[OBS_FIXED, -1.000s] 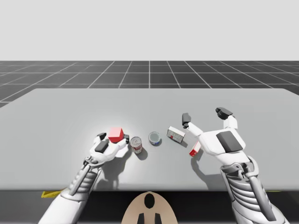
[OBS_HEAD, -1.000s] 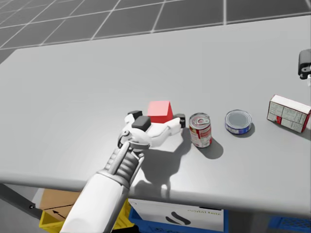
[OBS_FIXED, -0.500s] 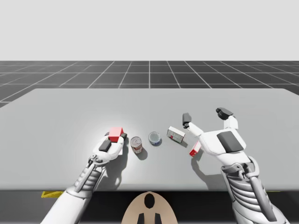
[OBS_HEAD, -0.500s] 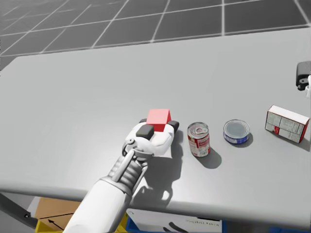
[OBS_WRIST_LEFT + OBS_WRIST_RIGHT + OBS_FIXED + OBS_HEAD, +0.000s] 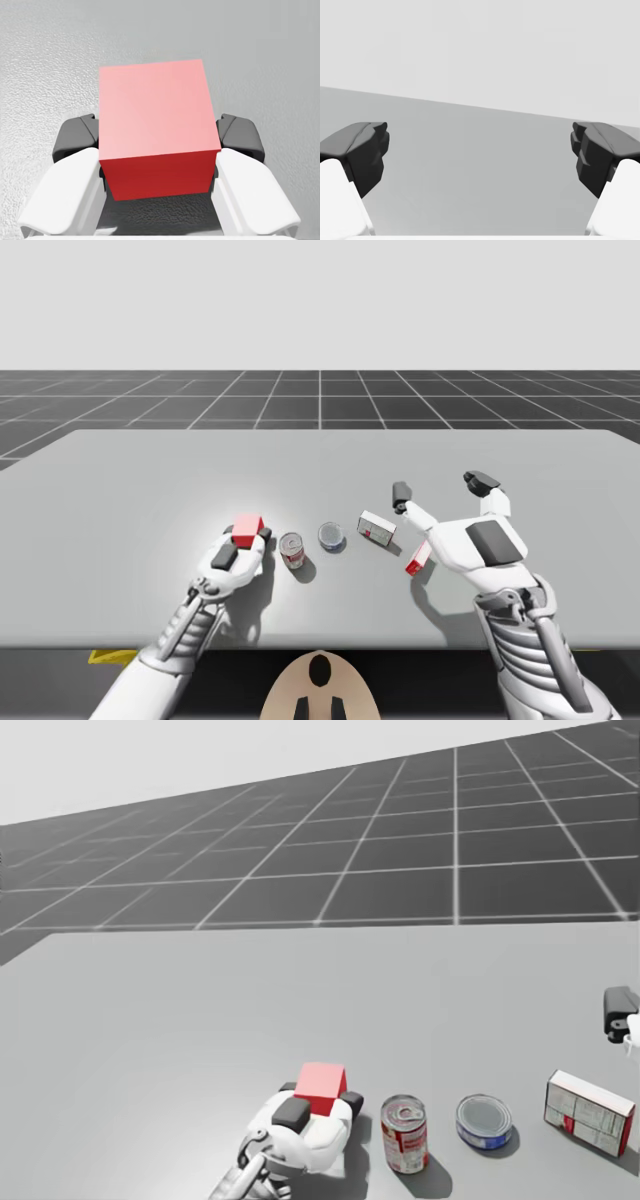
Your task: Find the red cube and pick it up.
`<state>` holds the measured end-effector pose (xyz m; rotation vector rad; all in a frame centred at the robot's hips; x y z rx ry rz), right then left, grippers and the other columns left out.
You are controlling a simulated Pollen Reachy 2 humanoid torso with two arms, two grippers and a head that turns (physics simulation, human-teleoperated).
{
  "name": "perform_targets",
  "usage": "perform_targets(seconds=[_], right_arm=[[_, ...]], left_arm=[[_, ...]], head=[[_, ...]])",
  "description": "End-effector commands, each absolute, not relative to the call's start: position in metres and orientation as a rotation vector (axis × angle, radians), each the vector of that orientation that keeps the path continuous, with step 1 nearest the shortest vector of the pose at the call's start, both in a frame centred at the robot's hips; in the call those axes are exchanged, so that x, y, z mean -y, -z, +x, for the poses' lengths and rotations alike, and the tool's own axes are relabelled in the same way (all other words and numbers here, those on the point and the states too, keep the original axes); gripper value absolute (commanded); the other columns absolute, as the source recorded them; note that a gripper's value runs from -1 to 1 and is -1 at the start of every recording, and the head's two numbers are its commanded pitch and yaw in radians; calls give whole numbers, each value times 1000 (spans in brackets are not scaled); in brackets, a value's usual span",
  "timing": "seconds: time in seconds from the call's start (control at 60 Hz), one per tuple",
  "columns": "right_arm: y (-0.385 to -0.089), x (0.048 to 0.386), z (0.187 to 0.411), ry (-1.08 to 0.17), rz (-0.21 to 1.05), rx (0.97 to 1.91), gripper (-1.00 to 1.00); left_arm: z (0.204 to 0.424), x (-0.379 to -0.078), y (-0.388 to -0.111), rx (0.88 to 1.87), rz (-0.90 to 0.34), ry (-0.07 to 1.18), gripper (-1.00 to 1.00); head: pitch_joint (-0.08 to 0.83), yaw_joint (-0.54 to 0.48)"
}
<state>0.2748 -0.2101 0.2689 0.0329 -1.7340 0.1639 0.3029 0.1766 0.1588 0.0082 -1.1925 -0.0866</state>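
Observation:
The red cube (image 5: 246, 530) (image 5: 320, 1086) (image 5: 156, 134) sits between the two dark pads of my left gripper (image 5: 243, 537) (image 5: 322, 1098) (image 5: 157, 137), which is shut on it from both sides. In the left wrist view the cube still rests on the grey table (image 5: 260, 55). My right gripper (image 5: 440, 490) (image 5: 480, 155) hovers at the right of the table with its fingers wide apart and nothing between them.
A red and white can (image 5: 291, 550) (image 5: 405, 1133) stands just right of the cube. Beyond it are a low blue tin (image 5: 332, 536) (image 5: 485, 1120) and a white box with red print (image 5: 377, 528) (image 5: 589, 1112). A small red and white box (image 5: 417, 558) lies under my right hand.
My left gripper has closed on the cube and drawn back slightly toward me with it. My head has turned upward, so the floor grid now shows. The right arm has held still.

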Motion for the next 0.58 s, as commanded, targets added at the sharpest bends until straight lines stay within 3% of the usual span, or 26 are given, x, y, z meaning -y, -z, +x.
perform_targets(seconds=[0.017,0.283,0.583], right_arm=[[-268,209,276,-137,35,1729,-1000],[-266,209,285,-58,-23,1750,-1000],[-266,214,281,-90,97,1752,-1000]], left_arm=[[296,-166,-174,1226,-51,58,1000],[282,-178,-242,1387,-63,65,1000],[253,-182,-336,1664,-29,104,1000]], head=[[356,287],[357,281],[341,271]])
